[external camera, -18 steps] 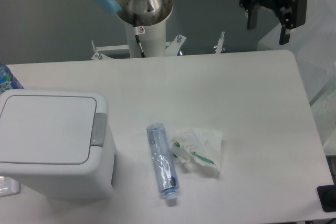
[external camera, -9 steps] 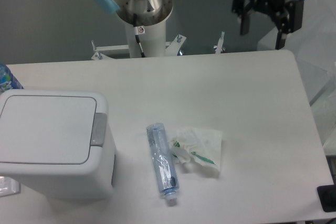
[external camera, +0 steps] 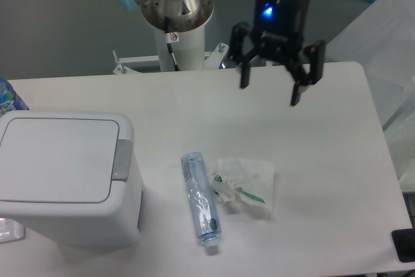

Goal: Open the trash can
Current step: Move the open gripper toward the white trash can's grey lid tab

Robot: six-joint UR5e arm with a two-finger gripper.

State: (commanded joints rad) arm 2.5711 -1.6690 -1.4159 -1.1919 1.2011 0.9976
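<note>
A white table (external camera: 324, 160) fills the view, with a grey wall behind. Nearest the camera, well down and left of the claw, the trash can (external camera: 65, 176) sits with its lid shut. Below the claw lie a clear plastic bottle (external camera: 200, 199) and crumpled wrapper (external camera: 246, 185). Farther back, the claw (external camera: 270, 93) hangs above the table, fingers spread and holding nothing.

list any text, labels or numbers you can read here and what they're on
None can be read.
Sticker on the robot base: red mark, too small to read.
Wrapper: green print, blurred.
Bottle: no legible label.
Trash can: no markings visible.
Gripper: a blue light, no text.
</note>
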